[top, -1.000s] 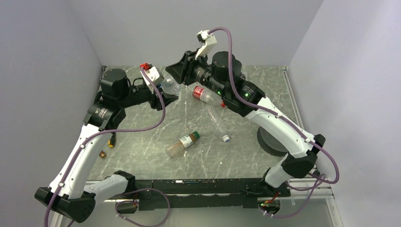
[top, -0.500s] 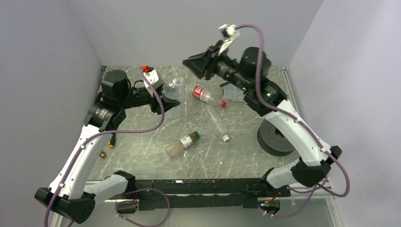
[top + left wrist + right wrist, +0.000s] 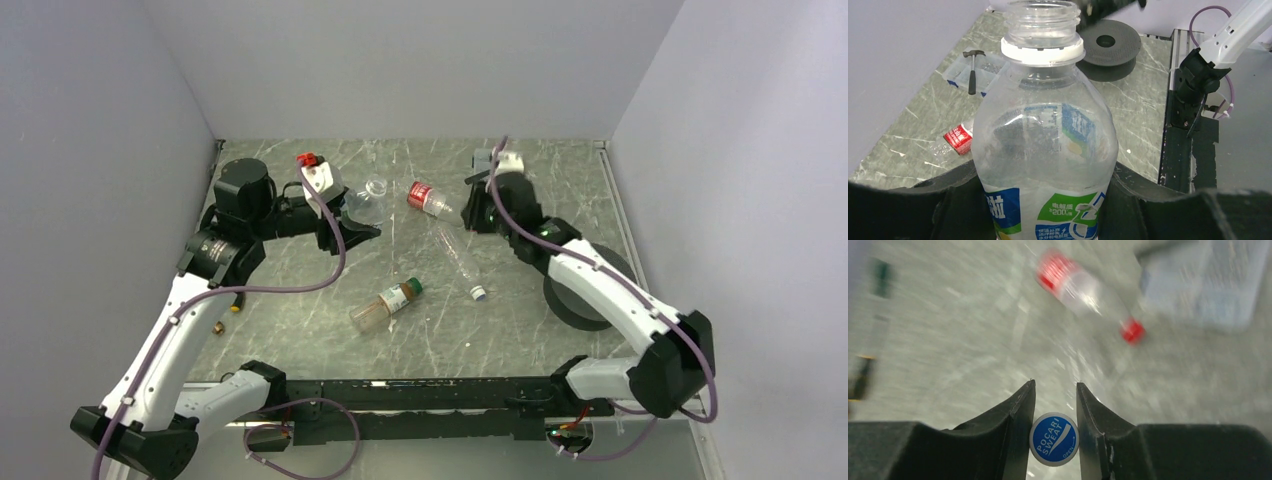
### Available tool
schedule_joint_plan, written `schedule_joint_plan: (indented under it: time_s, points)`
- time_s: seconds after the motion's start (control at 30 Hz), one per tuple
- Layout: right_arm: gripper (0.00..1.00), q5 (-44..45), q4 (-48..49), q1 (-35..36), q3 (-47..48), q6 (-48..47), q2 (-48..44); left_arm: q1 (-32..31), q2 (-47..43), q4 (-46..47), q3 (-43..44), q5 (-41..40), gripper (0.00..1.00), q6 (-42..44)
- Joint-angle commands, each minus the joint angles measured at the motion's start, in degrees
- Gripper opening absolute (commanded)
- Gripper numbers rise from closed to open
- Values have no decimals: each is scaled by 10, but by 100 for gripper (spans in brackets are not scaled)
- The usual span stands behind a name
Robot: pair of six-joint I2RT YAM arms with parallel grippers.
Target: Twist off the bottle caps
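Note:
My left gripper [image 3: 1045,200] is shut on the clear bottle with the blue-white label [image 3: 1045,130]. It holds the bottle with the neck open and no cap on it; this bottle also shows in the top view [image 3: 366,203]. My right gripper [image 3: 1054,387] is shut on a white-and-blue cap [image 3: 1054,439] and is well above the table at the back [image 3: 474,212]. The red-label bottle [image 3: 428,198] lies beside it, and its red cap [image 3: 1133,331] is on. The slim clear bottle [image 3: 460,255] has its white-and-blue cap [image 3: 479,293] on. The amber bottle [image 3: 385,305] has its dark green cap [image 3: 413,287] on.
A black round disc [image 3: 585,290] lies on the right under my right arm. A clear plastic box [image 3: 1208,280] and a small hammer [image 3: 970,75] are at the back. Two small items [image 3: 218,326] lie by the left edge. Grey walls close in three sides.
My right gripper left the mouth of the held bottle with the cap, swung right and came down partway, near the red-label bottle. My left gripper has kept hold of the bottle.

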Motion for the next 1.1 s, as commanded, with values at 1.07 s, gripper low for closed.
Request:
schedule_joint_plan:
  time_s: [1.07]
  points:
    - [23,218,75,-63,-277,232,141,-1,-21,24,-5,18,14,-12]
